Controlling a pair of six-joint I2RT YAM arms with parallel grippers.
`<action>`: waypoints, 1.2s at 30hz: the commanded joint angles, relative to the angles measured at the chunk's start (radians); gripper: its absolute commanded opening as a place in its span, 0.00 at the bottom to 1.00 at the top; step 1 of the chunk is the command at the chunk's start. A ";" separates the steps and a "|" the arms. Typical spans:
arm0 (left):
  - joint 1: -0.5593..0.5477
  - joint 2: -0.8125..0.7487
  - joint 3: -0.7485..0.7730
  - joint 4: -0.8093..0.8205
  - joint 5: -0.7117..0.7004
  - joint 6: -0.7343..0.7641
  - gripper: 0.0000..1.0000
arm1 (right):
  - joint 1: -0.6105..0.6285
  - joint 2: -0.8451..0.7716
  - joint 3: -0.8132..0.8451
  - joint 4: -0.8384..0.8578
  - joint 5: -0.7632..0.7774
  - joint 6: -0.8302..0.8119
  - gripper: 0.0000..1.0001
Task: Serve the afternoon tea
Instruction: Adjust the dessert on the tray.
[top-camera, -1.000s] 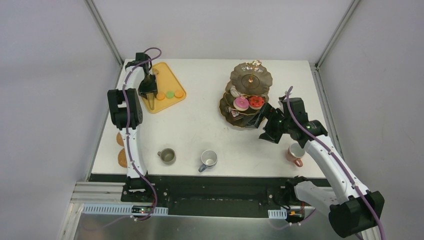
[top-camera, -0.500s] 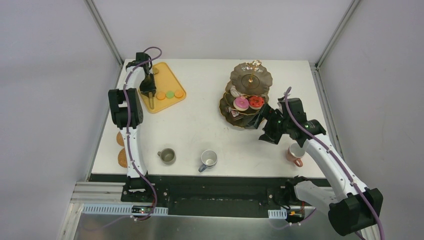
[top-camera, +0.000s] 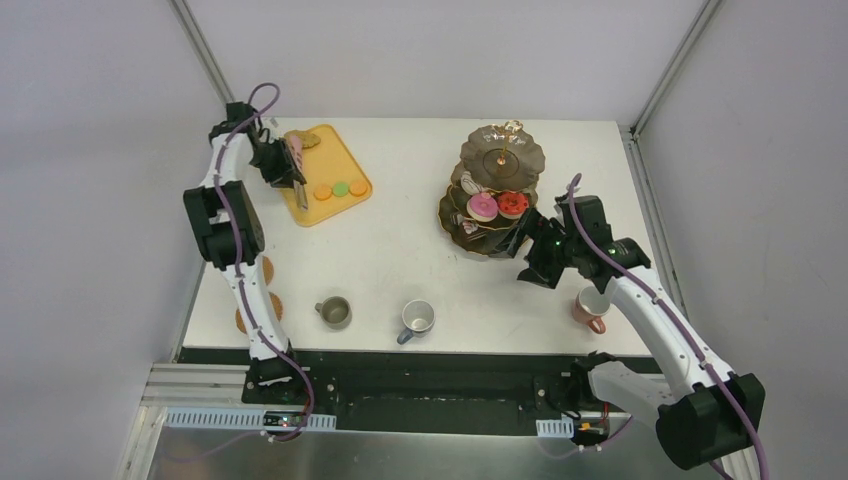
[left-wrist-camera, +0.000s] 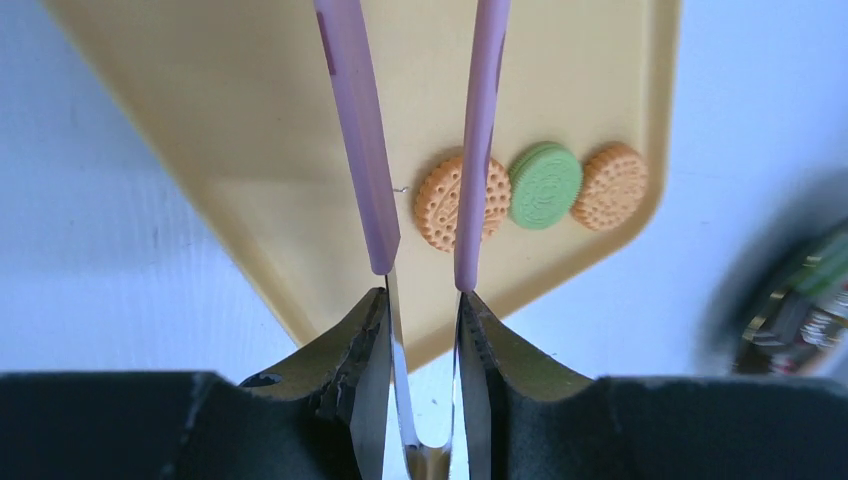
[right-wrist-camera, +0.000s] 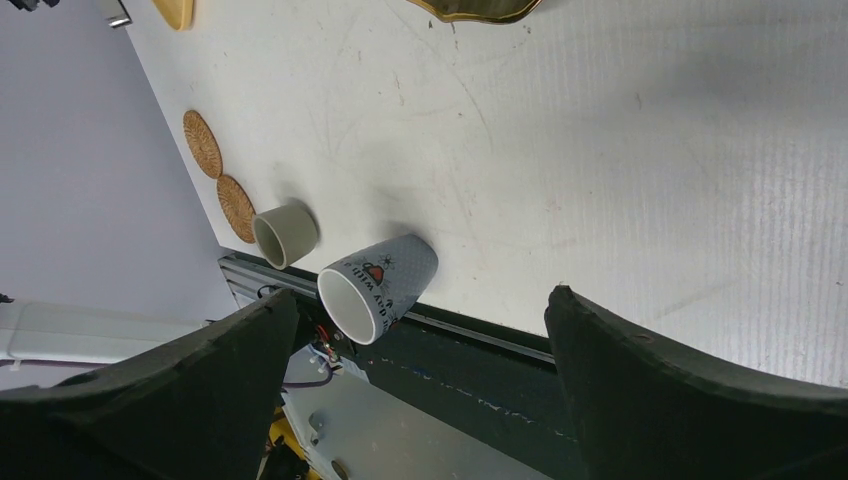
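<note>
Macarons (left-wrist-camera: 545, 185), two orange and one green, sit on tray (left-wrist-camera: 250, 120); left fingers (left-wrist-camera: 345, 365) clamp tongs (left-wrist-camera: 360, 150), right fingers (right-wrist-camera: 650, 380) wide.

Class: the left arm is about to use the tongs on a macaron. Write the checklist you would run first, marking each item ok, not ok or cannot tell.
1. Grip: the left gripper is shut on the tongs: ok.
2. Tong arms spread apart: ok.
3. Nearest orange macaron centred between the arms: not ok, one arm crosses it.
4. Height of the tong tips above the tray: cannot tell.
5. Other arm: the right gripper is open and empty: ok.
6. Top tier of the stand free: ok.
</note>
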 joint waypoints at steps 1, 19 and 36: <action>0.111 -0.066 -0.082 0.124 0.367 -0.180 0.27 | 0.005 0.017 0.017 -0.003 -0.019 -0.014 0.99; 0.173 -0.060 -0.485 1.068 0.719 -1.072 0.31 | 0.004 0.043 0.061 -0.034 0.013 -0.046 0.99; 0.044 0.084 -0.521 1.671 0.653 -1.604 0.32 | 0.004 0.025 0.054 -0.026 0.079 0.007 0.99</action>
